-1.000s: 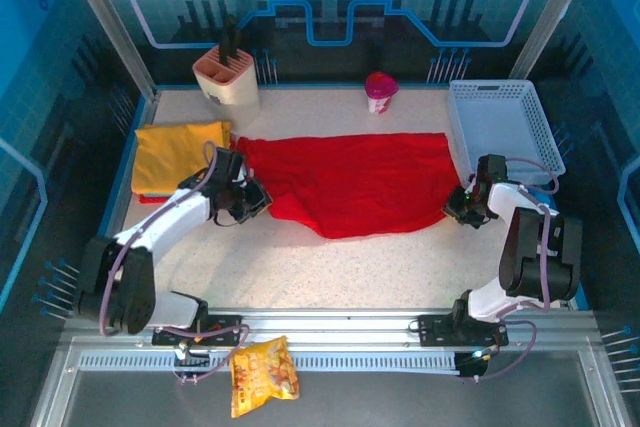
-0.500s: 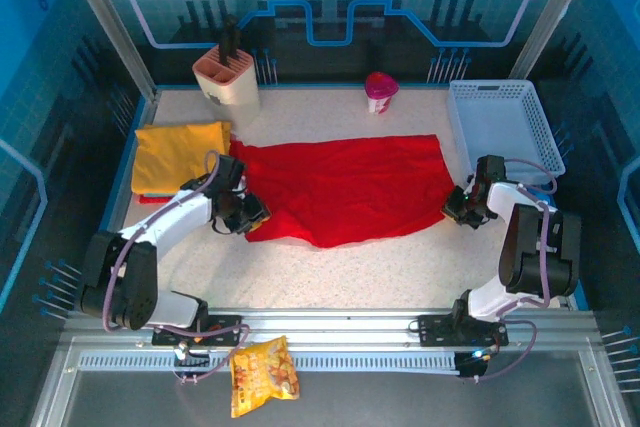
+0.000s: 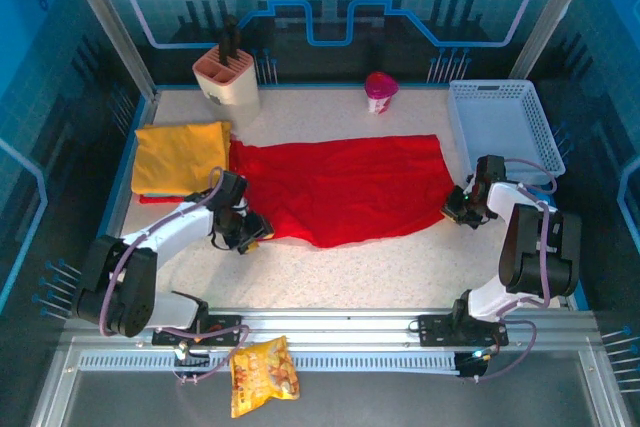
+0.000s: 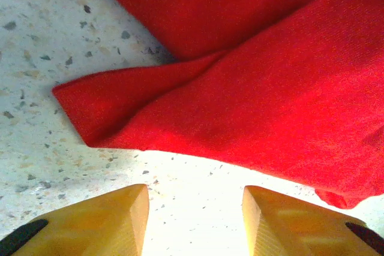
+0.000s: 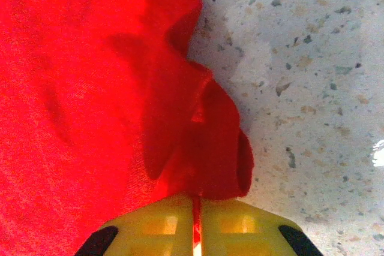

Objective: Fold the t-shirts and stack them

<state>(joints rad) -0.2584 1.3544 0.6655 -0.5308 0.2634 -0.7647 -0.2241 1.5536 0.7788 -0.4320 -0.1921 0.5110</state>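
Top external view – over the last second the left pincer (image 3: 252, 235) has drawn back toward the near edge of the worktop (image 3: 330, 277) and come off the red t-shirt (image 3: 345, 187). The shirt's near hem, which bulged forward at the centre, now runs flatter, and the cloth lies as a broad band across the middle of the worktop. Judgement: one fold pass on the left side is complete and the cloth has been let go there; further folds and the stacking remain.

Left arm: reaches forward and inward from its base, wrist low, pincer just off the shirt's near-left corner. In the left wrist view the yellow fingers (image 4: 108, 220) stand wide apart over bare worktop, with nothing between them; the folded red edge (image 4: 270, 88) lies just ahead.

Right arm: elbow folded back, pincer (image 3: 455, 209) low at the shirt's right edge, beside the white basket (image 3: 500, 122). In the right wrist view the pincer (image 5: 196, 208) is closed to a thin line with a strip of red cloth (image 5: 90, 100) pinched in it – the bunched edge rises just ahead of the tips.

The yellow t-shirt (image 3: 180, 155) lies folded at the far left, touching the red one's left end.
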